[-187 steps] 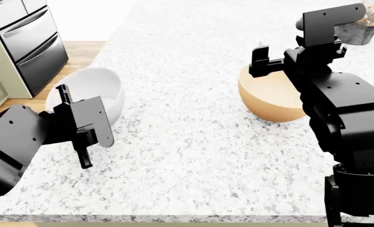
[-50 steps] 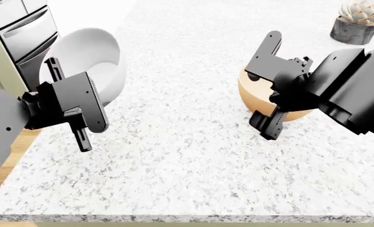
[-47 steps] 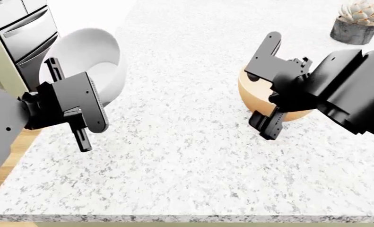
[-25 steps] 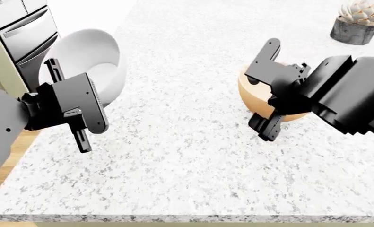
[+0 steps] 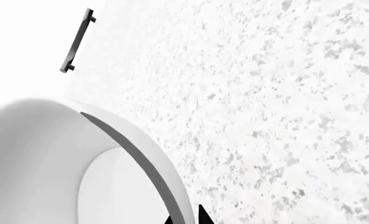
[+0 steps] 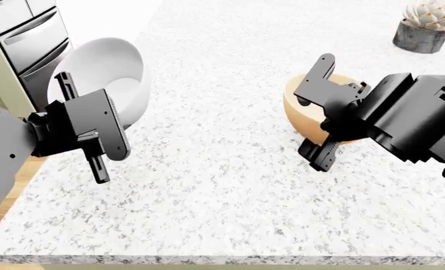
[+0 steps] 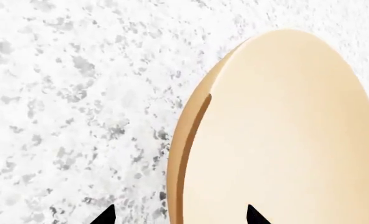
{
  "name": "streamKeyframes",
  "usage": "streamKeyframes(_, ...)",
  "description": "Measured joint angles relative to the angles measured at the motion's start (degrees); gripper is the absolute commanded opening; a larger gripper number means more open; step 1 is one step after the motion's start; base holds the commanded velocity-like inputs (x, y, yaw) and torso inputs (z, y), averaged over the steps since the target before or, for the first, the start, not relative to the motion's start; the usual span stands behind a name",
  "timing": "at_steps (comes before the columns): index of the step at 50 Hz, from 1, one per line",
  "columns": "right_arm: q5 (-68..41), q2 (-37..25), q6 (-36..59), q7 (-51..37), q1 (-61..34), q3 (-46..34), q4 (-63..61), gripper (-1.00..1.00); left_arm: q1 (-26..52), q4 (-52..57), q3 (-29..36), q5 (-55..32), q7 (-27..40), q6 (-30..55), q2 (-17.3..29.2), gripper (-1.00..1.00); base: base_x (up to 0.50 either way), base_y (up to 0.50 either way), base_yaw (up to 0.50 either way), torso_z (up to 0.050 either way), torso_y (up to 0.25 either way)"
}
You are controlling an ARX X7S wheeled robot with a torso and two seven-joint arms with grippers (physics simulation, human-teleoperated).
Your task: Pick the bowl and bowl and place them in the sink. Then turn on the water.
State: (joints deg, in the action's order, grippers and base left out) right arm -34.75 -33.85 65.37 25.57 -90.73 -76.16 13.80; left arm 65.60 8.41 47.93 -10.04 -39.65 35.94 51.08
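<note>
The speckled stone tabletop point(image 6: 230, 169) fills nearly the whole head view, and off its left edge stands a steel fridge point(image 6: 27, 39) over a strip of wood floor. Both black arms are in over the surface.

On the left, the white bowl point(image 6: 106, 70) is up off the tabletop, tipped on its side with the opening facing the robot. The left gripper point(image 6: 83, 126) has it by the rim: the left wrist view shows two dark tips pinched tight on either side of the thin white wall point(image 5: 171, 186), so that gripper is clamped narrow on the white bowl.

On the right, the peach bowl point(image 6: 312, 112) sits on the tabletop near the middle right, partly covered by the arm. The right gripper point(image 6: 320, 121) is at its near-left rim. In the right wrist view the two dark tips stand apart with the bowl's rim point(image 7: 184, 154) running between them, the jaws straddling the wall with visible gaps on both sides.

Far back right, a small grey plant pot point(image 6: 421, 34) with a pale succulent stands well apart from both bowls.
</note>
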Motion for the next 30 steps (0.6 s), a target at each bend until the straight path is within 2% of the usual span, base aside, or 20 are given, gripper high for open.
streamKeyframes(7,0.2,0.3,-0.5,0.1,0.5,-0.2,1.0,1.0,-0.1,-0.2,0.0,0.0,0.0,-0.1,0.0,-1.0,0.0,0.0,0.0,0.0,0.001)
streamKeyframes(8,0.2,0.3,-0.5,0.1,0.5,-0.3,1.1,-1.0,-0.1,-0.2,0.0,0.0,0.0,-0.1,0.0,-1.0,0.0,0.0,0.0,0.0,0.0)
streamKeyframes(30,-0.3,-0.7,0.7,-0.4,-0.2,-0.8,-1.4,-1.0,-0.4,-0.2,-0.2,-0.2,0.2,-0.7,0.0,-1.0,0.0,0.0,0.0,0.001,0.001)
